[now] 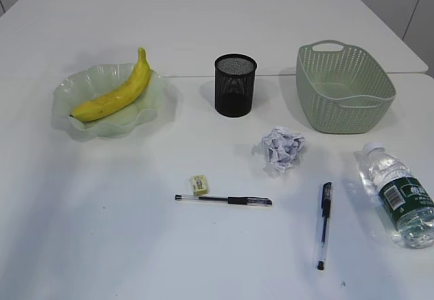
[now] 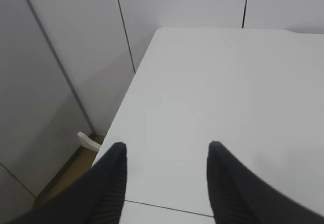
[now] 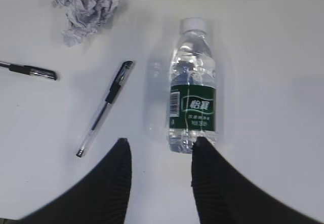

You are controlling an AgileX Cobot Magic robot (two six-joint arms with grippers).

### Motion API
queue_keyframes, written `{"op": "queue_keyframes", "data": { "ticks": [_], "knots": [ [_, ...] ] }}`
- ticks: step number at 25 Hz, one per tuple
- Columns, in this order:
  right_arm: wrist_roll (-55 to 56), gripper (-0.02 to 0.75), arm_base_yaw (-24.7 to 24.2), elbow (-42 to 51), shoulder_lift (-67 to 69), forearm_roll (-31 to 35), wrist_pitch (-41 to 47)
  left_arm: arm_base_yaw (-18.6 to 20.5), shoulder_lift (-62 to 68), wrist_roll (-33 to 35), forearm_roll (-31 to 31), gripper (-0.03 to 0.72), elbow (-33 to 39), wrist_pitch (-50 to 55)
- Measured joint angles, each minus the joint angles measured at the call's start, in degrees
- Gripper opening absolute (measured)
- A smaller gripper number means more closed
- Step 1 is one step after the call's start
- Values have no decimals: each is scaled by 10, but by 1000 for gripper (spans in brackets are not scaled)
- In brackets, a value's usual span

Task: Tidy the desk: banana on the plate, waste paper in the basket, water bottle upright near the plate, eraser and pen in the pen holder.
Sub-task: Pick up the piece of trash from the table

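The banana (image 1: pixel 116 94) lies in the pale green plate (image 1: pixel 154 106) at the left. The black mesh pen holder (image 1: pixel 235 85) stands mid-table, with the green basket (image 1: pixel 343 88) to its right. Crumpled waste paper (image 1: pixel 283 148) (image 3: pixel 87 8) rests in front of them. A yellow eraser (image 1: pixel 199 184) lies beside one pen (image 1: pixel 224 199) (image 3: pixel 30 71); a second pen (image 1: pixel 324 225) (image 3: pixel 104 108) lies further right. The water bottle (image 1: pixel 400 195) (image 3: pixel 193 90) lies on its side at the right. My right gripper (image 3: pixel 159 145) is open just short of the bottle's base. My left gripper (image 2: pixel 166 149) is open over bare table.
In the left wrist view the table's left edge (image 2: pixel 132 84) runs close by, with wall panels and floor beyond it. A seam (image 1: pixel 285 76) between two tabletops crosses behind the plate and the basket. Neither arm shows in the exterior view.
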Motion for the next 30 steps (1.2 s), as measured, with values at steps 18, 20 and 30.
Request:
{"op": "queue_keyframes", "data": {
  "ticks": [18,20,30],
  "knots": [
    [-70,498,0,-19,172,233,-118,0,0,0,0,319,0,88],
    [-101,498,0,-27,196,245,-131,0,0,0,0,316,0,98],
    [-214,501,11,-111,330,304,-141,0,0,0,0,308,0,138]
  ]
}}
